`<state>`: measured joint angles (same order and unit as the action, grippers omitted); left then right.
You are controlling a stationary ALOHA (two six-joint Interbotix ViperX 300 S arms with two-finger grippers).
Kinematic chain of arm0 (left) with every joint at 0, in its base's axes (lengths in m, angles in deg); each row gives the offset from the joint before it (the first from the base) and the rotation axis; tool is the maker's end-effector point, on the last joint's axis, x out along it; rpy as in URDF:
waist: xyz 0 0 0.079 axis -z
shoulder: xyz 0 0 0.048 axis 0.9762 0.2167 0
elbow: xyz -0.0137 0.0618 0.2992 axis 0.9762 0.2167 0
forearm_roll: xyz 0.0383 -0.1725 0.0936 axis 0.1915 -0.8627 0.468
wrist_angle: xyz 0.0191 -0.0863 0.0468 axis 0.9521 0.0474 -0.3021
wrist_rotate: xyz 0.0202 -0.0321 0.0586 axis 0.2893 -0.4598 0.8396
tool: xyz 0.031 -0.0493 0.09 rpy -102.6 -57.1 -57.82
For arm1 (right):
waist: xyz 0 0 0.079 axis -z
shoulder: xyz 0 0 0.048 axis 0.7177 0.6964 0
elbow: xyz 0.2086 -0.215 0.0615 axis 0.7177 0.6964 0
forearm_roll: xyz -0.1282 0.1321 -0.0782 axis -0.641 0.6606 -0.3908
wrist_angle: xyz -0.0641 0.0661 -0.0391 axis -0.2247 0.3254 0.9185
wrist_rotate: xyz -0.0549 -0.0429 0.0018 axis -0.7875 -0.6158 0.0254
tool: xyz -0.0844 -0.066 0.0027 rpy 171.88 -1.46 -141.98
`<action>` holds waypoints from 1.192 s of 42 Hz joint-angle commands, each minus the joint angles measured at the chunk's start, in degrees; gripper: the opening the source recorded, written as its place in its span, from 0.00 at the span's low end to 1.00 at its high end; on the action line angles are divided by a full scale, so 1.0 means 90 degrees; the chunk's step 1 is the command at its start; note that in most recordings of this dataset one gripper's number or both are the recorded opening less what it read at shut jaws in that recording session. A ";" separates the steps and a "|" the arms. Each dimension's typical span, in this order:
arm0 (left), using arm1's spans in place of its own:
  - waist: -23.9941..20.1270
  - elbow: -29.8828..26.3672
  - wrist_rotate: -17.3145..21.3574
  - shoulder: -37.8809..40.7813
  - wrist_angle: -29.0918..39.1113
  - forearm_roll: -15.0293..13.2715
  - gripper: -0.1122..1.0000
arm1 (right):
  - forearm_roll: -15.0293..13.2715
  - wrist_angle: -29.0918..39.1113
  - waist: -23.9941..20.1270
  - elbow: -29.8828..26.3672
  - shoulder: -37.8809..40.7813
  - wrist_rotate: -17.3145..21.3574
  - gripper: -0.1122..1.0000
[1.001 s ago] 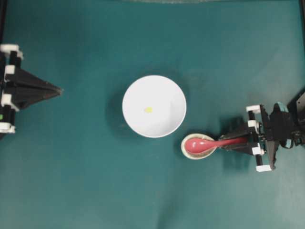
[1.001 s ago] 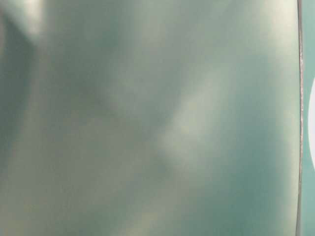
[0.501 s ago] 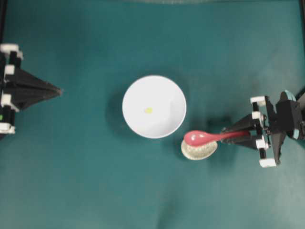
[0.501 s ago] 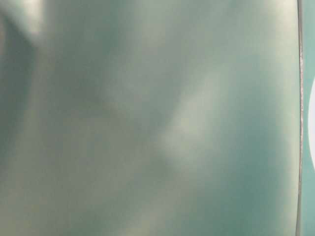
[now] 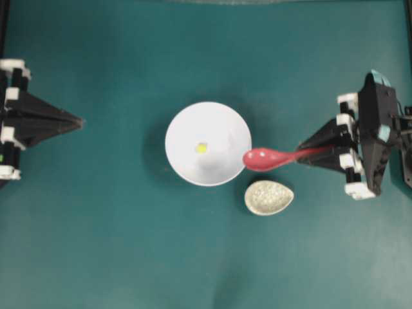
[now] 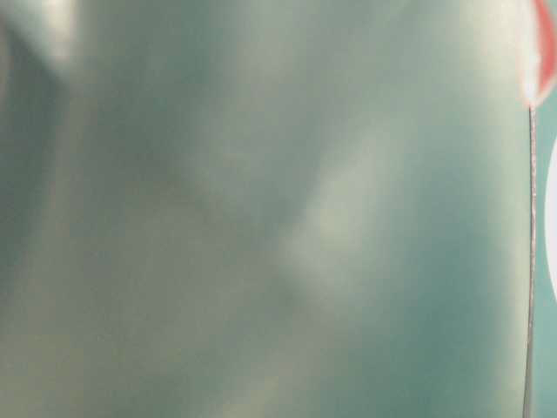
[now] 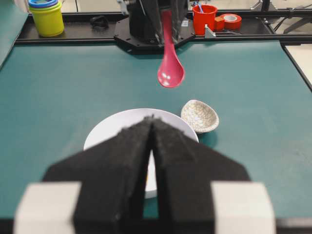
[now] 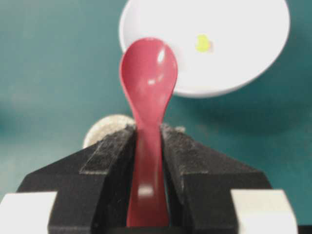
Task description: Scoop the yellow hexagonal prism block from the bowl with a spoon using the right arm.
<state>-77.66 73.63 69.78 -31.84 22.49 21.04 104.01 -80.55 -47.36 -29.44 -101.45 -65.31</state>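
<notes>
Pinching the glossy, likely slippery spoon by its handle, the right gripper holds it beside the bowl, where the tiny light yellow hexagonal prism block sits; the left gripper is pressed together.

A: Any writing to read here, on anything?
B: None. The cups and tape rolls behind the bench look unmarked, though they're perhaps too small to tell.
</notes>
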 commanded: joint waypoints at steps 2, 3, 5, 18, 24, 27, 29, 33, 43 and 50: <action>0.0000 -0.0088 0.0000 0.0059 -0.0029 0.0000 0.10 | -0.0127 0.0869 0.0322 -0.0596 -0.0029 -0.0010 0.31; -0.0010 -0.0078 0.0010 0.0049 -0.0029 0.0010 0.10 | -0.0146 0.1084 0.0410 -0.0713 0.0000 0.0000 0.31; 0.0000 -0.0078 0.0010 0.0059 -0.0029 0.0010 0.10 | -0.0166 0.1338 0.0508 -0.0859 0.0059 0.0000 0.31; -0.0010 -0.0088 0.0010 0.0059 -0.0020 0.0010 0.10 | -0.0527 0.2861 0.1035 -0.2021 0.0801 -0.0010 0.31; -0.0010 -0.0078 0.0010 0.0059 -0.0010 0.0010 0.10 | -0.0645 0.3389 0.1104 -0.2471 0.1250 0.0010 0.31; 0.0000 -0.0088 0.0020 0.0059 -0.0010 0.0010 0.10 | -0.0645 0.3574 0.1113 -0.2686 0.1533 0.0000 0.31; 0.0000 -0.0078 0.0020 0.0059 -0.0010 0.0010 0.10 | -0.0645 0.3652 0.1113 -0.2793 0.1680 -0.0020 0.31; -0.0010 -0.0078 0.0020 0.0059 -0.0010 0.0010 0.10 | -0.0645 0.3818 0.1113 -0.3066 0.2002 -0.0039 0.31; 0.0000 -0.0088 0.0020 0.0059 0.0000 0.0010 0.10 | -0.0674 0.4424 0.1123 -0.3662 0.2568 -0.0049 0.31; 0.0000 -0.0078 0.0020 0.0059 0.0000 0.0010 0.10 | -0.0723 0.4707 0.1113 -0.3926 0.2822 -0.0049 0.31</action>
<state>-77.66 73.63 69.87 -31.84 22.66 21.04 97.77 -38.81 -37.43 -62.75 -75.87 -65.75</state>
